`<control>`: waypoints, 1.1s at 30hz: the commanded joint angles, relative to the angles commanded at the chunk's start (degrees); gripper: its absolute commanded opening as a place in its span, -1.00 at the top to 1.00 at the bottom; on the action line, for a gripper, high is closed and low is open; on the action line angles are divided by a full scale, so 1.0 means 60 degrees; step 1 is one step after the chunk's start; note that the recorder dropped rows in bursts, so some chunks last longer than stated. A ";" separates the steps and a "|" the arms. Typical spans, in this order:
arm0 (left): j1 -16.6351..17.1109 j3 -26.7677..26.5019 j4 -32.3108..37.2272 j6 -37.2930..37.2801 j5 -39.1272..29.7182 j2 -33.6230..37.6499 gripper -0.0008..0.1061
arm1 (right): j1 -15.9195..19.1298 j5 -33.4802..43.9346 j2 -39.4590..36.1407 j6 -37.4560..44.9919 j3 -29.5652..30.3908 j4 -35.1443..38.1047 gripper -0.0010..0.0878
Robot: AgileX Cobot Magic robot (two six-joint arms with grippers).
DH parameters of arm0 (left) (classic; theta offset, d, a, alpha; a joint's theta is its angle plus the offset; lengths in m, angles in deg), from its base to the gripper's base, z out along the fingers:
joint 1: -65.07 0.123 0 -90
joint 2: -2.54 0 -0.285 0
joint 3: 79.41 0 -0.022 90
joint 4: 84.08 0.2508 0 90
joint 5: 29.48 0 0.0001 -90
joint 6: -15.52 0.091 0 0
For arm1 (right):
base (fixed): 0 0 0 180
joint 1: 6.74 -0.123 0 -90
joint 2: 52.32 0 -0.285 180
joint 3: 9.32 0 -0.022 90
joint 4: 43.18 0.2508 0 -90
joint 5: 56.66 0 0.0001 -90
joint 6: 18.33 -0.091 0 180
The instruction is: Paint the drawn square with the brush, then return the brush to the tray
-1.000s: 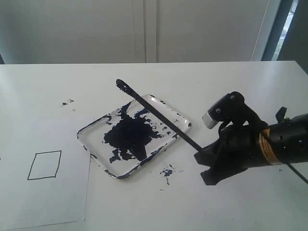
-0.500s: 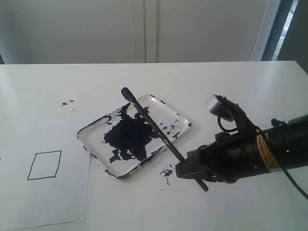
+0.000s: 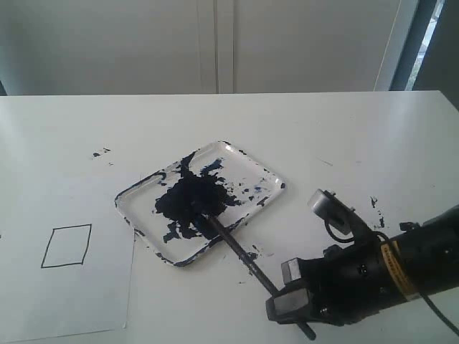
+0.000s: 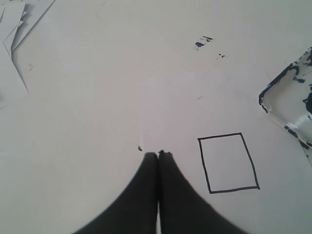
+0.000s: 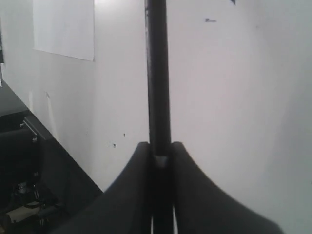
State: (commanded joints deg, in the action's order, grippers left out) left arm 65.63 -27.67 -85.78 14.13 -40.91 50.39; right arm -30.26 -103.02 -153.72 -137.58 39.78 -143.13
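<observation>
The right claw (image 3: pixel 288 304) has dropped lower and nearer the front edge of the counter (image 3: pixel 344 136). The brush (image 3: pixel 240 251) has swung down with it, so its tip now rests in the tray (image 3: pixel 247 172) instead of hovering over the tray's far corner.

Well left of the tray, the drawn square (image 3: pixel 67 246) sits unpainted on a paper sheet (image 3: pixel 79 287). The left claw (image 4: pixel 158 155) hangs beside it with its fingers pressed together on nothing.

The tray lies mid-counter, and the brush tip touches its blue-black paint blotch (image 3: pixel 183 201). The handle slants out over the tray's near rim, past a small splatter (image 3: pixel 249 256). To the right of the tray, the right claw is clamped on the brush's rear end.
</observation>
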 joint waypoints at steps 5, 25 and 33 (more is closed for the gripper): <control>0.0000 0.0000 0.0000 0.0000 -0.0014 0.0000 0.99 | 0.0000 0.0516 -0.0329 0.0000 0.0000 0.0000 0.98; 0.0000 0.0000 0.0000 0.0000 -0.0014 0.0000 0.99 | 0.0017 -0.0605 -0.0560 0.0233 -0.0911 0.0000 0.98; 0.0000 0.0000 0.0000 0.0000 -0.0014 0.0000 0.99 | 0.0017 -0.0764 -0.1645 0.0112 -0.1093 0.0000 0.98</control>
State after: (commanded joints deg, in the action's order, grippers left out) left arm 65.63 -27.67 -85.78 14.13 -41.00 50.39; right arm -30.15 -107.60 -163.60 -136.91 33.22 -143.13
